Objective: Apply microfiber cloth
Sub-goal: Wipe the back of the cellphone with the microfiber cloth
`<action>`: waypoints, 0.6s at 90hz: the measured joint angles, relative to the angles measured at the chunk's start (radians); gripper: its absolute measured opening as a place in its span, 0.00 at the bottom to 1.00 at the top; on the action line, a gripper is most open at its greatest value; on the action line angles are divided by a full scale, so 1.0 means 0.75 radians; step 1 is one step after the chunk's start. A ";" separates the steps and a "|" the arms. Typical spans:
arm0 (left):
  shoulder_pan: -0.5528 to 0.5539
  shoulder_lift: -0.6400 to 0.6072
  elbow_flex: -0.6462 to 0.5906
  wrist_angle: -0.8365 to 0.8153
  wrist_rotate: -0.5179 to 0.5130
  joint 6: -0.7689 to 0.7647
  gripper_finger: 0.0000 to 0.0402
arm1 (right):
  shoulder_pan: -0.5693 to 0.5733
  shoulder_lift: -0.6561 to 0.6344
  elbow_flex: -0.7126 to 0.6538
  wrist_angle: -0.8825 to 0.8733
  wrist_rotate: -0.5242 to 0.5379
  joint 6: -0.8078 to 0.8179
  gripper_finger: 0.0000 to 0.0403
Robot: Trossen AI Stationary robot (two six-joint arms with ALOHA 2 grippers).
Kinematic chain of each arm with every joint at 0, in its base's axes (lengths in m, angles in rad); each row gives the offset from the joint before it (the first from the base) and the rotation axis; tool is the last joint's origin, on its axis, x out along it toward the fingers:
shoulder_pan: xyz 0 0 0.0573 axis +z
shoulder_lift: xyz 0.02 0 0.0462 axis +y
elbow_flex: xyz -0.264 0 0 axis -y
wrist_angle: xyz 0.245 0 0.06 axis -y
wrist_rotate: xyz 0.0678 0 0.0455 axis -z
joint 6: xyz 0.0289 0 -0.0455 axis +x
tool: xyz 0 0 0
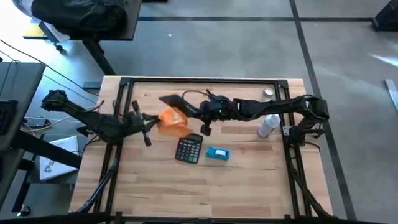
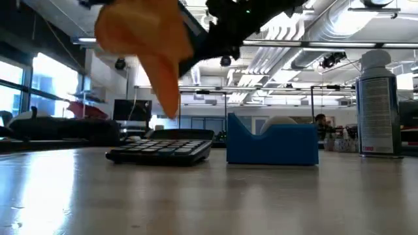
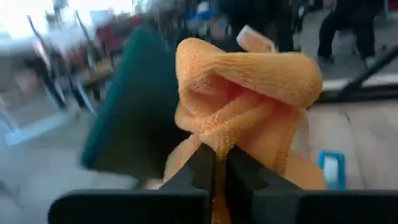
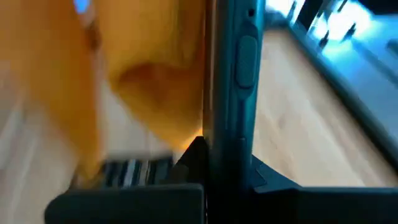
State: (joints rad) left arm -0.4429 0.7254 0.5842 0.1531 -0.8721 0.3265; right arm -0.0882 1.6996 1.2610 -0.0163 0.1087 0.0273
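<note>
- Wooden counter [image 1: 249, 186] is sitting under both arms, open office showing behind.
- Left gripper [image 3: 216, 163] is pinching shut on the microfiber cloth [image 3: 249, 93], held aloft above the calculator [image 1: 189, 149].
- Right gripper [image 4: 214, 146] is clamping the teal slab [image 4: 233, 74] upright, just beside the cloth.
- Cloth is judged light, soft and floppy, likely sagging and slipping; a bunched fold is the soundest hold.
- Count: one cloth, one slab, one calculator, one blue box [image 1: 217, 154], one spray can [image 1: 268, 126].

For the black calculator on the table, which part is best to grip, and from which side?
Grip the calculator across its two long edges, coming straight down from above. It lies flat and low on the table, so a sideways approach finds little to hold; the blue box beside it crowds one side.
</note>
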 joint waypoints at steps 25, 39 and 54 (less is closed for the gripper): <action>0.197 0.085 0.000 0.451 0.181 0.347 0.00 | -0.015 0.015 0.000 0.226 -0.059 0.002 0.00; 0.383 0.209 0.000 0.583 0.447 0.271 0.00 | -0.002 0.015 0.000 0.364 -0.076 0.005 0.00; 0.495 0.395 0.000 0.707 0.571 0.184 0.00 | 0.003 0.015 0.000 0.427 -0.063 0.008 0.00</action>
State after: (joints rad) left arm -0.0719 1.0213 0.5843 0.6832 -0.4441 0.4643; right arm -0.0859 1.7107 1.2610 0.3043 0.0613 0.0332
